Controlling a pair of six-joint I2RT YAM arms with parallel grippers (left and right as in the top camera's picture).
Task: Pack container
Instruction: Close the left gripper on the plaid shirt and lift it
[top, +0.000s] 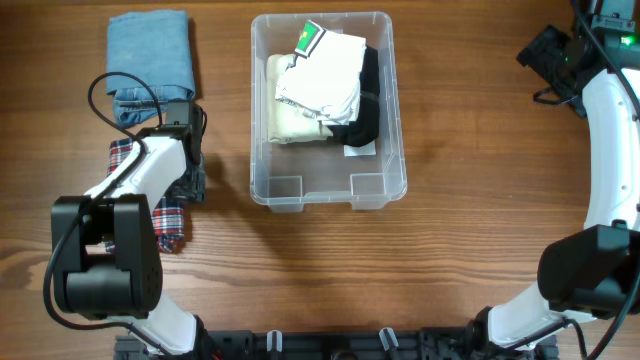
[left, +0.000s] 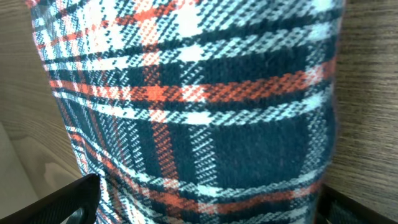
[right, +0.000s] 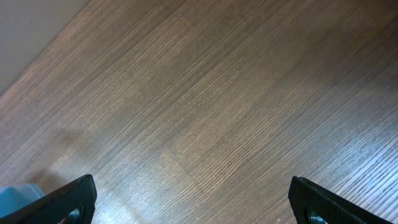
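The clear container (top: 322, 186) stands at the table's middle and holds a white garment (top: 322, 75), a cream one and a black one. My left gripper (top: 190, 168) is down on a folded plaid garment (top: 170, 226) left of the container. In the left wrist view the plaid cloth (left: 199, 93) fills the frame, and the open fingers of the left gripper (left: 202, 208) stand wide apart on either side of it. My right gripper (top: 550, 55) is open and empty at the far right; the right wrist view shows this gripper (right: 193, 199) over bare wood.
A folded pair of blue jeans (top: 150, 55) lies at the back left, just beyond the plaid garment. The wooden table (top: 480, 200) stretches between the container and the right arm.
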